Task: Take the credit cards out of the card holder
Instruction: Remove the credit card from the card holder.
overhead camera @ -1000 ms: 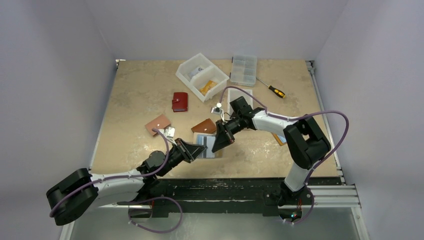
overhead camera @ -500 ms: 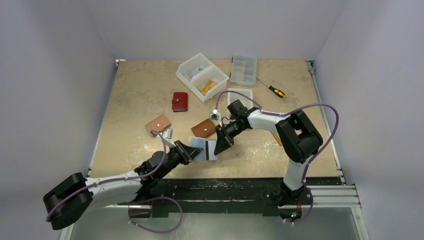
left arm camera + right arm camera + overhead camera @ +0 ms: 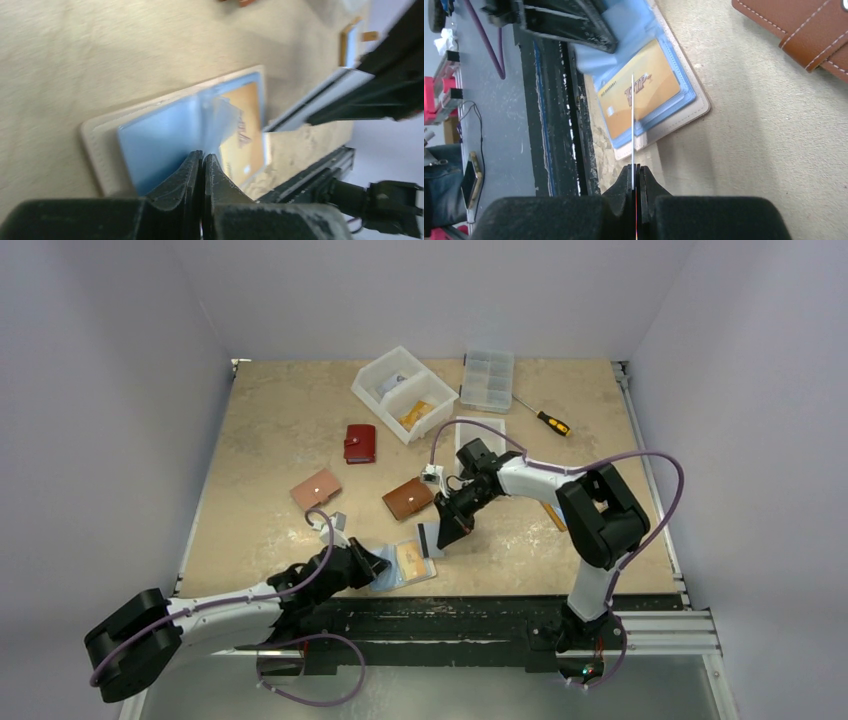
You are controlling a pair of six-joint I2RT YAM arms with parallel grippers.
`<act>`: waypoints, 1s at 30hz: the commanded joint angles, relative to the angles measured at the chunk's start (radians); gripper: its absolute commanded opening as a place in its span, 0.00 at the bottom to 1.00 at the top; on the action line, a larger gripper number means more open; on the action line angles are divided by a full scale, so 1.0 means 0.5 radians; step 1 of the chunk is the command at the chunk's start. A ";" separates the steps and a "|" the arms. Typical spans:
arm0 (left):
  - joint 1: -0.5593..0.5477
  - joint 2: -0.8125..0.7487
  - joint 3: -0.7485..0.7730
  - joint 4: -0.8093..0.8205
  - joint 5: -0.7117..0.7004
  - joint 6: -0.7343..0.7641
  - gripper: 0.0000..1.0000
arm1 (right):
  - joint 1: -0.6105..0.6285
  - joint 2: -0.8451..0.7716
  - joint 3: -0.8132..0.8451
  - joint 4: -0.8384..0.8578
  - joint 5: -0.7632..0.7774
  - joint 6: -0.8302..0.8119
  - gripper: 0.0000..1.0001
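Note:
The card holder point(image 3: 412, 575) lies open near the table's front edge, cream-edged with blue sleeves. My left gripper point(image 3: 377, 566) is shut on one clear sleeve page point(image 3: 216, 117) of it, lifting that page. A gold credit card point(image 3: 639, 95) sits in the sleeve below. My right gripper point(image 3: 438, 536) is shut on another credit card point(image 3: 632, 125), seen edge-on as a thin white line, held just off the holder's rim point(image 3: 696, 107). In the left wrist view the left gripper point(image 3: 203, 156) is pinched tight over the blue sleeves. The right gripper point(image 3: 635, 167) hovers above the table.
A brown wallet point(image 3: 408, 498) lies just behind the holder, a tan one point(image 3: 316, 488) and a red one point(image 3: 360, 443) farther left. A white bin point(image 3: 405, 392), a clear organiser box point(image 3: 487, 380) and a screwdriver point(image 3: 545, 418) stand at the back. The black front rail point(image 3: 549, 100) runs beside the holder.
The left gripper has dragged the card holder toward the near edge. The right gripper's card has come free of the holder, and the gold card beneath now shows.

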 commanded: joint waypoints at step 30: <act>-0.001 1.300 0.820 0.334 0.416 0.295 0.00 | -0.335 -0.800 -0.046 -0.276 -0.010 -0.594 0.00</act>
